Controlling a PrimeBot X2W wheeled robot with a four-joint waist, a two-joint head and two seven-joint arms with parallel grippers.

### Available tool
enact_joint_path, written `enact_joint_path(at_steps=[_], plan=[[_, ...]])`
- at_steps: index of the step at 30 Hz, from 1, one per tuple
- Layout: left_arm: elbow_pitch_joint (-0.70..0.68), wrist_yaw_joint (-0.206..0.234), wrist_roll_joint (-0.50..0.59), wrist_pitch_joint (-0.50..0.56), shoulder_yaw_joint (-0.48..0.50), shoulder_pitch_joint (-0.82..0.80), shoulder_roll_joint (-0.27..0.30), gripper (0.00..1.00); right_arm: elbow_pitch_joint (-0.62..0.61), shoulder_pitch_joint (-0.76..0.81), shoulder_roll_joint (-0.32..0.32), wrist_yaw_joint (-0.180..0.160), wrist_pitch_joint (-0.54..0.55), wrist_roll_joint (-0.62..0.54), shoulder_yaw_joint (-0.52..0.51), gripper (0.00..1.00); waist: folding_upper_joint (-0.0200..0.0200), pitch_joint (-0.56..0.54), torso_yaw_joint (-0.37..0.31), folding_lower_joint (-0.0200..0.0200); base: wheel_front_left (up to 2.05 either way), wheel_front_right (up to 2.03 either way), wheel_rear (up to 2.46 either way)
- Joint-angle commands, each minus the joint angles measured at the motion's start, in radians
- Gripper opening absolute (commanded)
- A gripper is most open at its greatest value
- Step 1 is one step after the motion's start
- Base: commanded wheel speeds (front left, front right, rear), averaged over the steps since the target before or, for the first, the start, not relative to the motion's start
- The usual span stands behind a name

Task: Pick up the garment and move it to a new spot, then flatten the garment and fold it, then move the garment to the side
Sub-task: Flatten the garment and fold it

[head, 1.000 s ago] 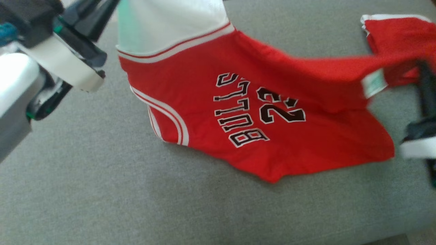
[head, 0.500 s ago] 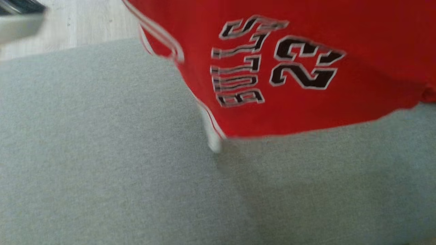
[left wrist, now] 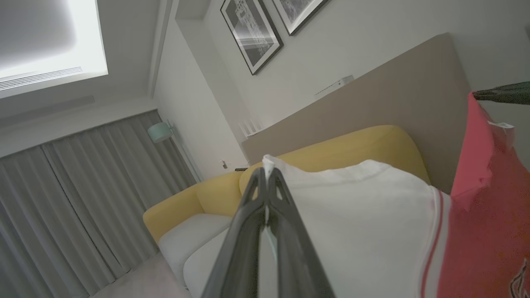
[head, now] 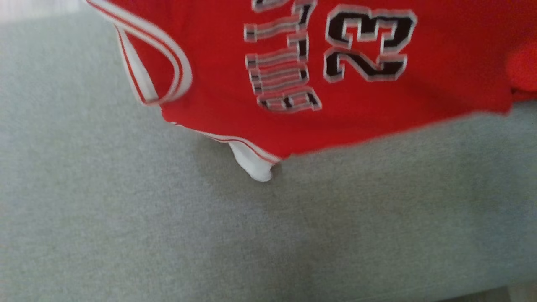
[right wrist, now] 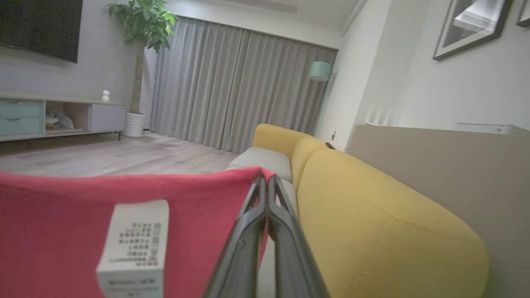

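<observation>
"So where is the garment [head: 344,113]?"

"Across the top of the head view, hanging above a grey fabric surface [head: 168,235]. It's red, with a black "23" [head: 367,46] right of centre at the top and striped lettering beside it, too blurred to read. The lower hem runs roughly across the middle of the frame. A white sleeve tip [head: 256,167] droops lowest, just below centre. I can't tell whether it touches the surface."

"And the trim?"

"A white-and-red neckline loop [head: 168,63] at the upper left."

"What about the left tool [left wrist: 267,174]?"

"Its two dark fingers are pinched together on an edge of the garment's white part, in the middle of the left wrist view. White cloth spreads right from there, with red beyond it at the right edge."

"The right tool [right wrist: 267,180]?"

"Clamped closed on the red edge, in the centre of the right wrist view. The cloth stretches away to the left, with a white label [right wrist: 134,244] at the lower left."

"Around that?"

"A yellow sofa [right wrist: 372,215] on the right, grey curtains [right wrist: 232,91] at upper centre and a potted plant [right wrist: 140,25] at the upper left."
</observation>
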Motion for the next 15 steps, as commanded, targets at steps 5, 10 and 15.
enact_joint_path(at_steps=[5, 10, 15], plan=[[0.203, -0.017, 0.063, -0.026, 0.055, -0.191, -0.093, 0.00, 0.150, -0.284, 0.004, 0.007, -0.032, -0.059, 0.152, 0.00, 0.0000, 0.189, 0.031, -0.0002, 0.00, 0.00, 0.00], [0.370, 0.003, 0.154, -0.133, 0.083, -0.354, -0.183, 0.00, 0.306, -0.496, -0.003, 0.007, -0.113, -0.107, 0.228, 0.00, 0.0000, 0.262, 0.048, -0.0002, 0.00, 0.00, 0.00], [0.476, -0.025, 0.213, -0.200, 0.101, -0.461, -0.237, 0.00, 0.416, -0.608, -0.021, 0.007, -0.222, -0.139, 0.257, 0.00, 0.0000, 0.301, 0.062, -0.0002, 0.00, 0.00, 0.00]])
